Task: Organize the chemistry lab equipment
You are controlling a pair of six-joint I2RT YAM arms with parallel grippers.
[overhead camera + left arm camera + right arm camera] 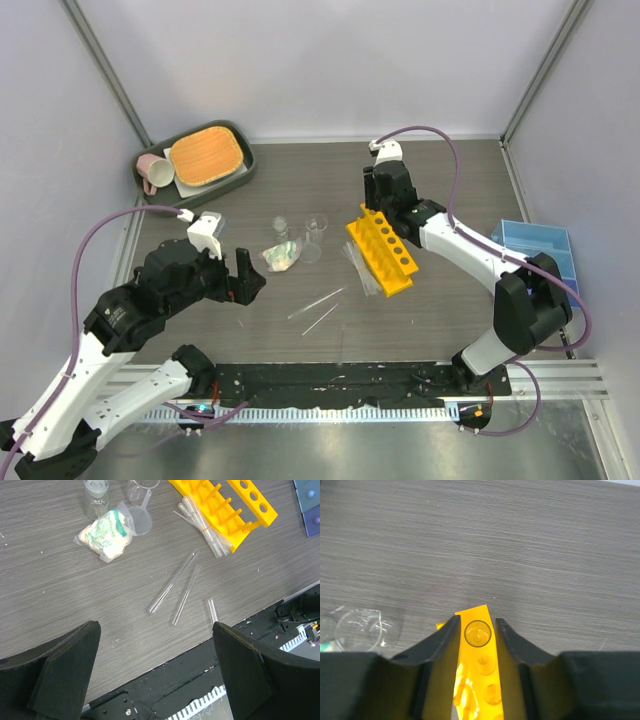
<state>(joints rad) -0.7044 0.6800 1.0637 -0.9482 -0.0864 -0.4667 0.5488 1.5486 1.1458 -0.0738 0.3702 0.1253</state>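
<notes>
Basically early: right gripper (477, 622) is at the 11 o'clock end of the yellow rack (381, 250), grip or gap I can't tell, while left gripper (155, 627) gapes empty over loose thin tubes (172, 582) at 6 o'clock, with pipette bundle (202, 525) and beakers (316, 226) unsorted, none in the 3 o'clock blue tray (535, 240).

Robot test cell, laid out with chemistry lab ware. Closed in by plain pale wall panels (330, 60) on metal corner posts (110, 72). Grey wood-grain table (450, 170) inside, with two arms bolted to a black base plate (340, 385) at the near edge. Purple cables (140, 209) looped over both arms. Lab ware on the table: yellow-orange test tube rack (385, 255), its end at the jaws of the right claw (476, 622). Thin clear tubes (172, 582) lying loose just ahead of the wide-spread left claw (154, 626). Small clear beakers (317, 226) farther ahead of that claw.
</notes>
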